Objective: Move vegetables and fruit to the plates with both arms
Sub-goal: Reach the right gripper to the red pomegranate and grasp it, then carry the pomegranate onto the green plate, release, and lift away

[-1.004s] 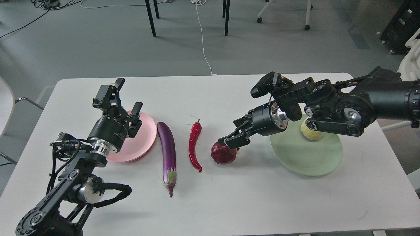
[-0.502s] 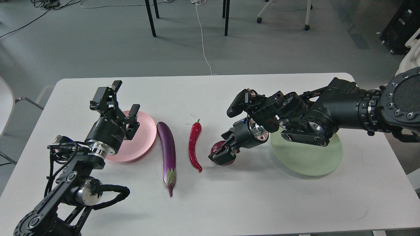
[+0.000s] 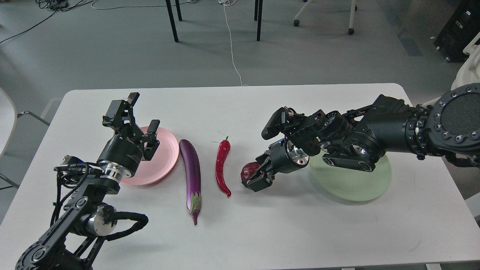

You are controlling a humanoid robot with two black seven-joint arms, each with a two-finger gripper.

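Right arm closing in on the pomegranate for the green plate

On the white table, the pale green plate and pink plate flank the eggplant, chili pepper and pomegranate; no peach shows. The right gripper straddles the pomegranate, fingers seemingly against it, though a firm hold cannot be told. Next, I judge: secure, lift, carry right. The left gripper hangs spread and empty over the pink plate.

We can make out only one marking — small white lettering on the black body of the left gripper. It is too blurred for us to read — nothing else carries text.
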